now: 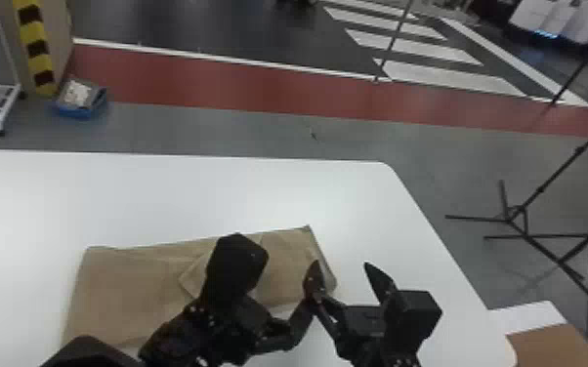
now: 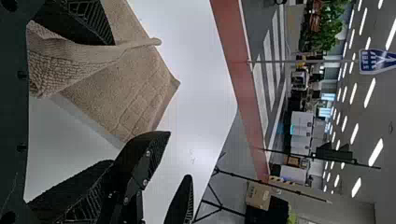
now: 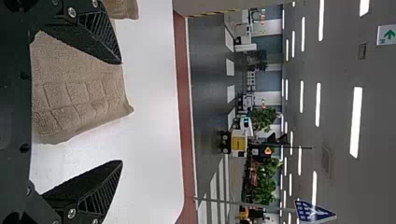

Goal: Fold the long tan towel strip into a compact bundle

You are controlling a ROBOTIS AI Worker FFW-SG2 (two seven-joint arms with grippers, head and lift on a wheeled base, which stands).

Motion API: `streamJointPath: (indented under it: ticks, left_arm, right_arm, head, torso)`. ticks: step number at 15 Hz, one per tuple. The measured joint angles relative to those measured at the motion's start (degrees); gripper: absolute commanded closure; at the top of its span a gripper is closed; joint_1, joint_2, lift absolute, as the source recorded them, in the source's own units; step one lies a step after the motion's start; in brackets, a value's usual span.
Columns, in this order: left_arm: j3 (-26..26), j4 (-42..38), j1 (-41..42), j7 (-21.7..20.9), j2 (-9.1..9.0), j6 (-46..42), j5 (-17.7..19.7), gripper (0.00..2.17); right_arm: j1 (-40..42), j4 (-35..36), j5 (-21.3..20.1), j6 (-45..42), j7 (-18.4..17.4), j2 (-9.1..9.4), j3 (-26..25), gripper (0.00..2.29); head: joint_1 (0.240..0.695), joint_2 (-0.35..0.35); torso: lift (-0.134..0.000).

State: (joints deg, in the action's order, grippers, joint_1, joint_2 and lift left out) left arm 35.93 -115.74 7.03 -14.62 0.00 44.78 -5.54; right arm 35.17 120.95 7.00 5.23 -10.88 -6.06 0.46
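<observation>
So the tan towel [image 1: 117, 293] is lying flat on the table [image 1: 161, 200], wider than it is deep, with a loose flap [image 2: 70, 67] bunched up near its middle. My worry is that flap: it's right by one finger of the left gripper [image 2: 112, 102], whose fingers are spread wide, so closing from here could pinch just one layer, or snag the flap and drag the whole bundle skewed. The right gripper [image 3: 121, 112] is wide too, with one finger over the towel's right end and the other past it. Squeeze now and it might catch only the top ply, or slide off the corner. Bigger headache imo: the two grippers are super close at the towel's near right side. Can't tell if they're touching, but swinging either one inward could knock fingers. I'd back one off before any pinch. Edge-wise, the table's right edge slants past the towel's right end, so I wouldn't fold that way. There's way more tabletop beyond the towel's far side and off to its left. The black stand [image 1: 522, 214] is on the floor well right of the towel, so no drama there.
</observation>
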Motion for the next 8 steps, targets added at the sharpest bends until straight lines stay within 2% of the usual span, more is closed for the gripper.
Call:
streamJointPath:
  ticks: [8]
  left_arm:
    - [-0.9,1.7,-0.9,0.2,0.0,-0.2,0.2,0.03]
  right_arm:
    - [0.9,0.1,3.4,-0.3,-0.1,-0.56,-5.0,0.13]
  head:
    - [0.695,-0.35]
  torso:
    - [-0.12]
